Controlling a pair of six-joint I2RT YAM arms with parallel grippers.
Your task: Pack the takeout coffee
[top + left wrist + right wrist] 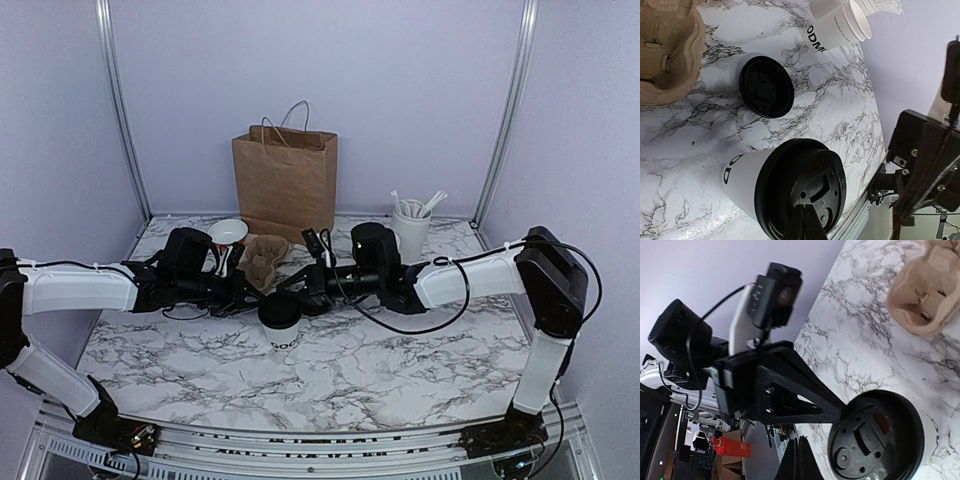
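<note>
Top external, left to right: the left arm (pixel 80 288) comes in from the left edge. A red bowl with a white inside (pixel 228 232) sits near the back, and the pulp carrier (pixel 262 258) is just beside it. Behind them the paper bag (pixel 285 180) stands upright by the back wall. We see the coffee cup (pixel 281 328) upright mid-table, in front of the carrier and between the two grippers. Its black lid (pixel 279 309) is seated on it, and there is dark lettering low on the cup wall. Further right are the stirrer cup (pixel 410 238) at the back and the right arm (pixel 480 278) reaching in from the right.

Left wrist: the left gripper (pixel 805 216) has its fingers pressed together, tips at the near rim of the lid. We can't tell whether the rim is pinched between them or only touched. A second black lid (pixel 766 86) lies flat on the marble table (pixel 680 150), apart from the cup and the carrier.

Right wrist: the right gripper (pixel 798 452) is closed with nothing in it. Its tips are close beside the lid; contact is not clear. From here we see the left gripper's fingers meeting the far side of the lid's rim.
</note>
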